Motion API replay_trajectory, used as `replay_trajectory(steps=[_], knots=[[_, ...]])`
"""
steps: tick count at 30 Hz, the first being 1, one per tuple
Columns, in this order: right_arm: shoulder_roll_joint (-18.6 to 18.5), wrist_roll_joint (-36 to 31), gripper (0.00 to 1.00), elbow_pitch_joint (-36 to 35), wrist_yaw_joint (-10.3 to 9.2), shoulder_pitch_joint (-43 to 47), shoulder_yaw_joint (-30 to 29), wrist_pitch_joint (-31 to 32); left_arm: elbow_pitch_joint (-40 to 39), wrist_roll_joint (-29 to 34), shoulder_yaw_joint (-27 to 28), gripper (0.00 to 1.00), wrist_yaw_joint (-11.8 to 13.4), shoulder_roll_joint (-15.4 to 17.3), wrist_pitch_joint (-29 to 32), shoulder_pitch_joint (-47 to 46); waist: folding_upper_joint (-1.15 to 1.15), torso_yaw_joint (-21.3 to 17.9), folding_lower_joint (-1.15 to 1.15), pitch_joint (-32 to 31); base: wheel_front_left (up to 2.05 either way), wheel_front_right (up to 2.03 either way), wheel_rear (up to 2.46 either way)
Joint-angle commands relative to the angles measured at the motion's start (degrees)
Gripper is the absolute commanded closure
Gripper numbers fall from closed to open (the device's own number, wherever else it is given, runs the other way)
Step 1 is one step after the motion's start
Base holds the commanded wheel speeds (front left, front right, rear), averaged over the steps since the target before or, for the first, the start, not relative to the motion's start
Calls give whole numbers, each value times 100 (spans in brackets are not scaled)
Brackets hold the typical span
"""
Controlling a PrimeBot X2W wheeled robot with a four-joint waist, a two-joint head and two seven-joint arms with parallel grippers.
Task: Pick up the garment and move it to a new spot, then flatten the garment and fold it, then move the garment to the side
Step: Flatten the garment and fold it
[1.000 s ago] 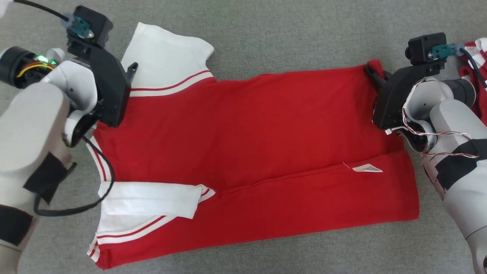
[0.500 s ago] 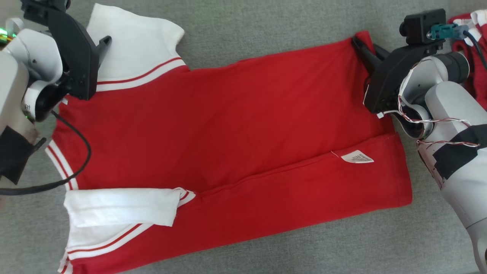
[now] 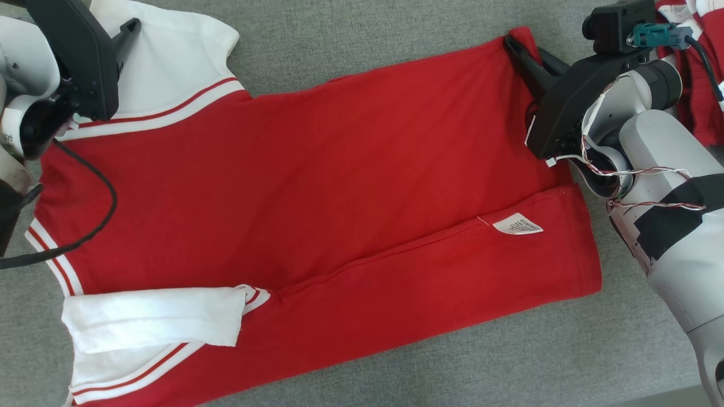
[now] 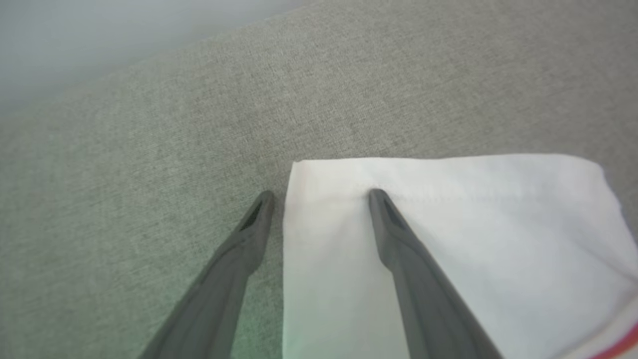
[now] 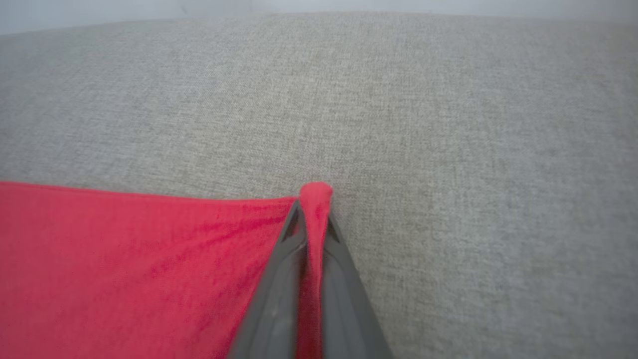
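The garment [image 3: 317,186] is a red shirt with white sleeves, spread flat on the grey cloth surface, its near side folded over and the near sleeve [image 3: 153,316] tucked in. My left gripper [image 3: 127,31] stands open at the far white sleeve [image 4: 473,239]. In the left wrist view one finger of the left gripper [image 4: 321,194] lies over the sleeve's corner and the other over bare grey cloth. My right gripper [image 3: 512,42] is shut on the garment's far right hem corner. A pinch of red cloth [image 5: 315,199] pokes out past the tips of the right gripper [image 5: 314,209].
Another red and white garment [image 3: 693,73] lies bunched at the far right, behind my right arm. A white label [image 3: 517,225] lies on the folded part. The surface's near edge [image 3: 667,395] shows at the lower right.
The whole head view has shifted, so the garment sits further left and more slanted in it. The right gripper keeps its hold on the hem corner; the left stays open at the sleeve.
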Motion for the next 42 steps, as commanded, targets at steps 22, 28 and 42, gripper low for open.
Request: replay_trajectory(steps=[22, 28, 42], knots=[[68, 212, 100, 1030, -55, 739, 0, -1101, -257, -224, -295, 100, -67, -218, -2011, 819, 1, 467, 1, -1280, 0, 0, 0], [213, 143, 100, 1404, -52, 1044, -50, -1647, -487, -367, -565, 100, -63, -158, -2671, 1280, 1, 653, 1, -1796, 0, 0, 0], [264, -367, 100, 1677, -53, 1583, -698, -2406, -1015, -861, -758, 100, -63, 7, -3954, 2715, 1, 971, 1, -2727, 0, 0, 0]])
